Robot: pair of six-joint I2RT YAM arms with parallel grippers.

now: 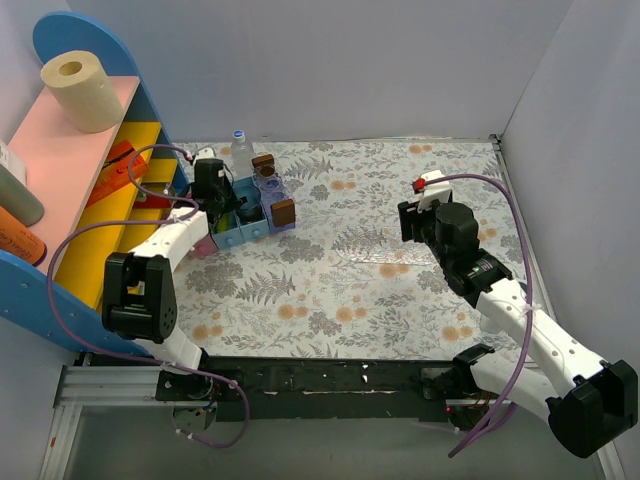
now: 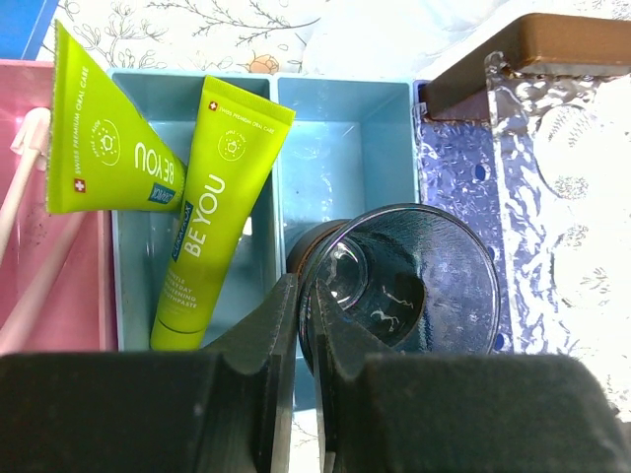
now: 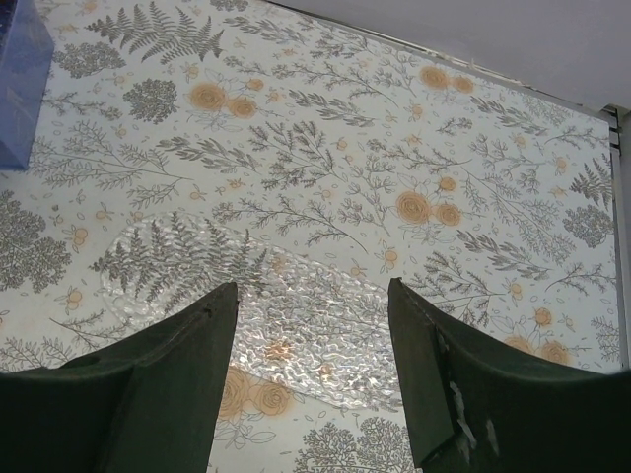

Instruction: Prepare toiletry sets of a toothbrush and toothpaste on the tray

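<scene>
Yellow-green toothpaste (image 2: 212,212), left-wrist and top external views.

"BE YOU" on toothpaste tubes (image 2: 212,212)

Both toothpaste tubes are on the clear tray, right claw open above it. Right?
No. The left wrist view shows both toothpaste tubes in the blue box, not on the clear tray. The right claw is open above the tray, as said.
</scene>
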